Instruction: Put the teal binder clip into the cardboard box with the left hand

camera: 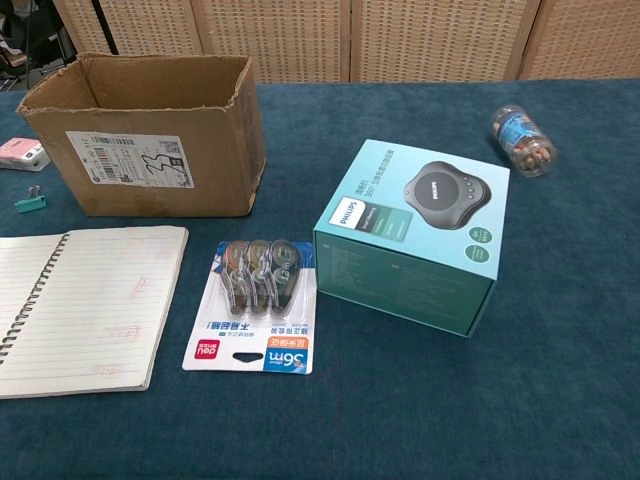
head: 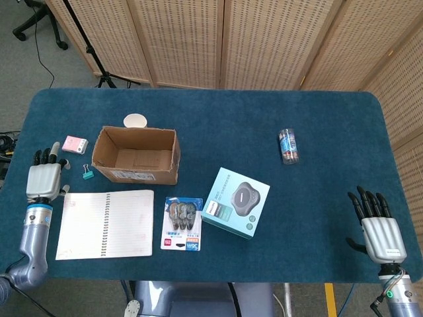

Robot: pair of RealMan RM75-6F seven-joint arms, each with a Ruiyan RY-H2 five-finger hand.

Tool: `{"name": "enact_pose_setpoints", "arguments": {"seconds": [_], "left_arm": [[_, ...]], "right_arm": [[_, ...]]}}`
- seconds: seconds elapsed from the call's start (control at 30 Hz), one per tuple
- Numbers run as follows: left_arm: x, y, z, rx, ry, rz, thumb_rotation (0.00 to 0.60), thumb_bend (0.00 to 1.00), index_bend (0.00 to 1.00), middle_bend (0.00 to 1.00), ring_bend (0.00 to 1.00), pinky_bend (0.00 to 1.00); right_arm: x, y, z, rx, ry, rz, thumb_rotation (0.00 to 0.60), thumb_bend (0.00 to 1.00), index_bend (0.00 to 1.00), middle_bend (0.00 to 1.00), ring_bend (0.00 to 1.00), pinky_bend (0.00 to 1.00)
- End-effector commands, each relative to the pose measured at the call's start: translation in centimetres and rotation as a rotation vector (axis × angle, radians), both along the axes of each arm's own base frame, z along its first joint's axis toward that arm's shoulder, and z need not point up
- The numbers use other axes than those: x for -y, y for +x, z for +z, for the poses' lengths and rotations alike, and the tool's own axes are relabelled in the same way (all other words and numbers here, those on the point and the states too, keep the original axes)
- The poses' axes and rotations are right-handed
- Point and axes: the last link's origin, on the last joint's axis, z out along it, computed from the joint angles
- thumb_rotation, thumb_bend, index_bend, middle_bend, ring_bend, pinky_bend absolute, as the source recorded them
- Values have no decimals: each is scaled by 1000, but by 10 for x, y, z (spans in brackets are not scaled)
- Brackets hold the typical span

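A small teal binder clip (head: 87, 173) lies on the dark blue table (head: 218, 119), just off the left front corner of the cardboard box (head: 136, 155). Its body is a short teal wedge with thin wire handles sticking out (in the chest view (camera: 30, 201) it shows as a tiny teal block with a pale handle standing up). It sits apart from the box wall, not touching it. The box is open at the top, its flaps worn and torn, with a white shipping label on the near side.

The left hand (head: 45, 178) hovers to the left of the clip, palm down, fingers spread and holding nothing. A pink eraser (head: 75, 144) lies just behind the clip. In front of it is an open spiral notebook (head: 106, 223).

Far across the table, the right hand (head: 378, 228) hovers near the front right edge, fingers spread, holding nothing.

Between them sit a pack of correction tapes (head: 182, 223) and a teal speaker box (head: 236, 201).
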Motion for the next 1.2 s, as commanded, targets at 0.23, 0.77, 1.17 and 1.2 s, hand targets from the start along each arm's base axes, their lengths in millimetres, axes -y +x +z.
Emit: {"name": "enact_pose_setpoints", "arguments": {"seconds": [0.23,0.77,1.17,1.2], "left_arm": [[-12,0,-11,-10,-2,13,600,232,418,0,0,0],[-27,0,-42,-2,-27,37,600,235,424,0,0,0],[-29,3,-52,9,-8,12,600,249,453,0,0,0],[-29,4,-52,10,-7,10,600,251,455,0,0,0]], "right_arm": [[2,0,-2,-7,3,-3,600,156,20,0,0,0],[8,-2,-7,-20,7,-18,600,158,20,0,0,0],[7,-1,-8,-23,11,-9,600,158,20,0,0,0],[7,-1,-8,-23,12,-9,600,156,20,0,0,0]]}}
